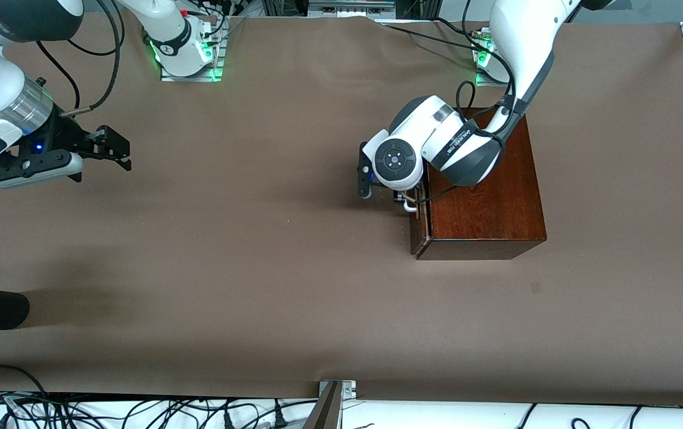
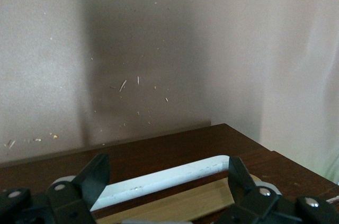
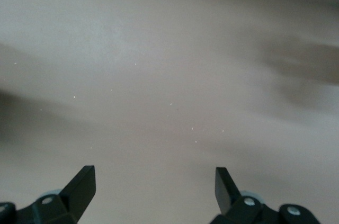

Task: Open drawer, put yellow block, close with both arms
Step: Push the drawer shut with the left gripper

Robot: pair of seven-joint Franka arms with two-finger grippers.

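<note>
Left gripper [image 2: 164, 181] is at the drawer [image 1: 419, 223] front, fingers spread wide on either side of the white handle [image 2: 169, 179]; drawer is cracked open slightly. Right gripper [image 1: 116, 149] waits over bare table [image 1: 246, 256], jaws wide, holding nothing. No yellow block visible.

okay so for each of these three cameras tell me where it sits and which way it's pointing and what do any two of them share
Front view: high, across the table from both bases, looking down; shows both arms, the wooden box.
Left wrist view: on the left arm, facing the drawer and its white handle; left gripper straddles the handle.
Right wrist view: on the right arm, facing bare table; right gripper open.
Shared: front and left wrist views both show the handle.
</note>
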